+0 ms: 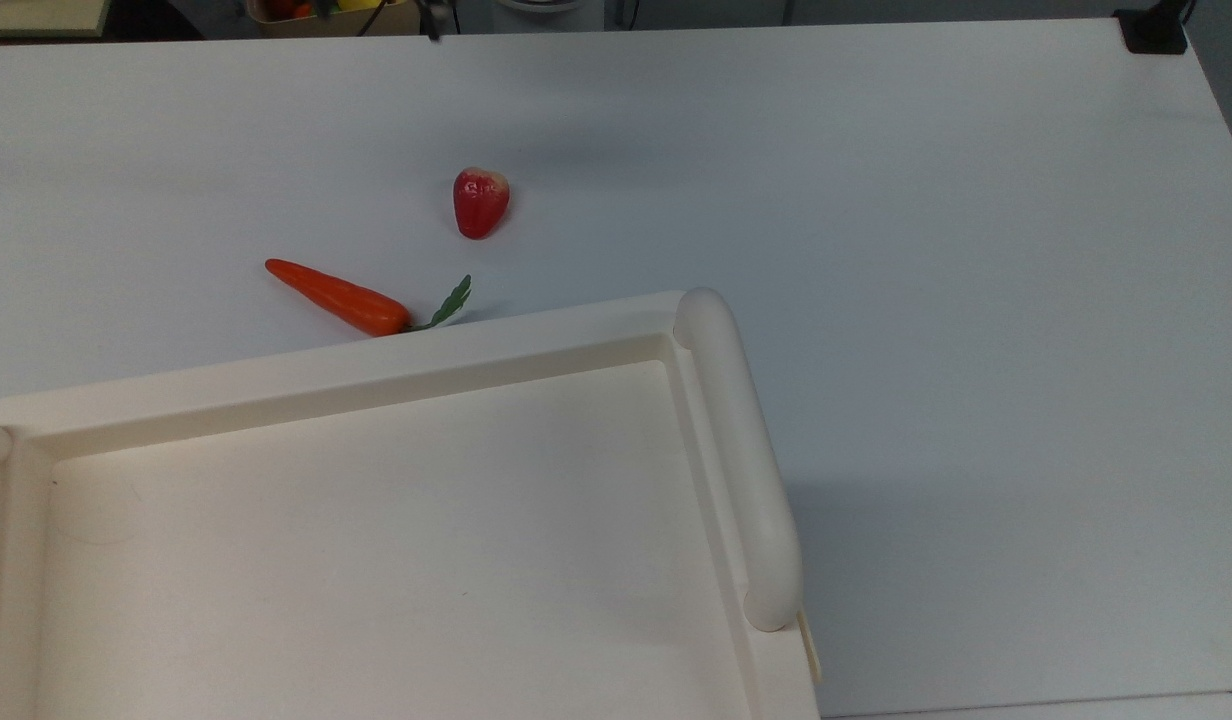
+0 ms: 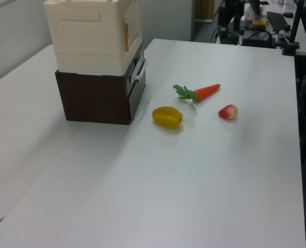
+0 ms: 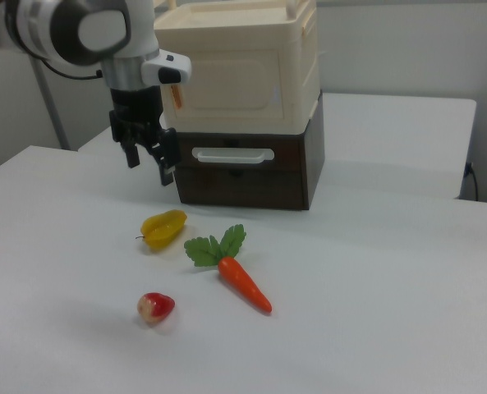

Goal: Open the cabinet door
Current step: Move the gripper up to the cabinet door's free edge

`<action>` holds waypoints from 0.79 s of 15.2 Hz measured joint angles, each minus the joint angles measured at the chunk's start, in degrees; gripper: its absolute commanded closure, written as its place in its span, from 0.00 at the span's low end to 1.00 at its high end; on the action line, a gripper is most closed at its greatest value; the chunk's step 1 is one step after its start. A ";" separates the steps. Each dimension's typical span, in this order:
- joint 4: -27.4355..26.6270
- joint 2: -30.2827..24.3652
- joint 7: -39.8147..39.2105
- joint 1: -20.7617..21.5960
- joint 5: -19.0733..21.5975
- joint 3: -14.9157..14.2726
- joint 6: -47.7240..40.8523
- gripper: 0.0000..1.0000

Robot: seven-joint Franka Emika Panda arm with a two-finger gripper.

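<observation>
The gripper (image 3: 149, 164) hangs with its fingers apart and nothing between them, above the white table (image 3: 374, 328) at the right view's left, well away from the cabinet (image 3: 243, 66); nearest the right view's camera lies the red fruit (image 3: 156, 306), then the carrot (image 3: 243, 283) and the yellow fruit (image 3: 163, 227); farther back, the cream cabinet sits on a dark brown drawer unit (image 3: 251, 168); its cabinet door (image 3: 225, 80) faces the camera, shut flush.
</observation>
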 measured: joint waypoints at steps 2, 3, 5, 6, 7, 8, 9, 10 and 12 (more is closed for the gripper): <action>0.00 2.62 -0.04 2.13 3.24 0.17 8.75 0.00; 0.02 3.74 -0.05 3.13 5.01 0.26 12.15 0.00; 0.19 5.50 -0.05 4.67 7.00 0.38 17.30 0.00; 0.40 6.11 -0.05 5.09 7.33 0.40 20.26 0.00; 0.63 6.57 -0.08 5.32 7.50 0.55 23.66 0.00; 0.84 6.99 -0.14 5.48 7.53 0.82 27.42 0.00; 0.92 7.49 -0.21 5.57 7.53 1.32 31.32 0.00; 0.93 8.12 -0.25 5.60 7.52 1.98 35.09 0.00; 0.94 9.87 -0.48 5.76 7.12 3.06 42.06 0.00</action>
